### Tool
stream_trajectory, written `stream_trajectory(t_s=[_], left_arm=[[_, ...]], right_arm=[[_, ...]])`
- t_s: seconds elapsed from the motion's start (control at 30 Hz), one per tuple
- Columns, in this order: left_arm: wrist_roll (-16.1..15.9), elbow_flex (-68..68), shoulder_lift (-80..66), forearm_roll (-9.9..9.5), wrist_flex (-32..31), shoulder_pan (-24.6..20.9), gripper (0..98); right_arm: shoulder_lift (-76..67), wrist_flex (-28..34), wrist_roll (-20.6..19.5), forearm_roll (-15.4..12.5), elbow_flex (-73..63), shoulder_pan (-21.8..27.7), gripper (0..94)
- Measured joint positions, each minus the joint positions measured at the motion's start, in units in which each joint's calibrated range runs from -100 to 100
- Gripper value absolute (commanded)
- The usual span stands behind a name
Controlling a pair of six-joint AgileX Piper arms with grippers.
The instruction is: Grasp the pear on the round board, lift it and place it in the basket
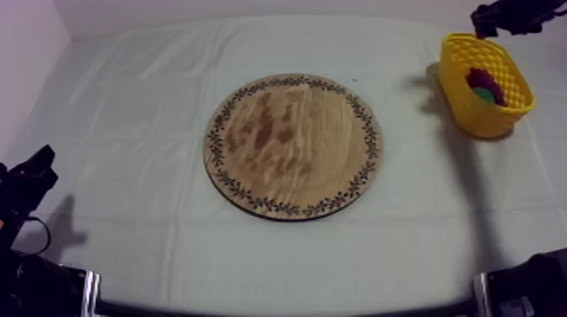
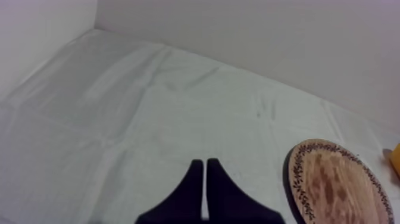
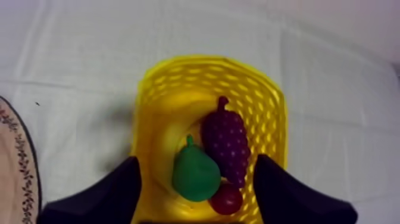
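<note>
Right gripper [image 3: 196, 159] hangs directly above the yellow basket [image 3: 208, 62], its two black fingers spread wide apart with nothing held between them. Below that gap, inside the basket, lies the green pear [image 3: 195, 176], stem end pointing toward the basket's far wall. It touches the bunch of grapes [image 3: 226, 143] beside it, and a small red fruit [image 3: 227, 199] sits against both at the basket's near end.

Away from the basket, toward the table's middle, the round wooden board [image 1: 294, 145] shows only bare wood inside its patterned rim.

Left gripper [image 2: 205, 162] is on the far side of the board from the basket, well apart from it, low over the grey-white cloth [image 2: 149, 119], with its fingers pressed together into a narrow wedge and gripping nothing.

Judging from this, the task's main work looks done: the pear is off the board, in the basket, and let go. What seems left is for the right arm to lift clear of the basket without catching the rim or disturbing the fruit.
</note>
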Motion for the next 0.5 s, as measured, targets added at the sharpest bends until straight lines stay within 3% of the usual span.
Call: stream_trajectory(t_s=[0.27,0.5], left_arm=[[0.0,0.0,0.0,0.00,0.0,0.0,0.1],[0.0,0.0,0.0,0.00,0.0,0.0,0.1]], right_arm=[[-19.5,-9.0,3.5,-3.0,13.3,-1.0,38.2],[-38.3,-20.1,6.8,-7.5,29.8,-2.2,28.2]])
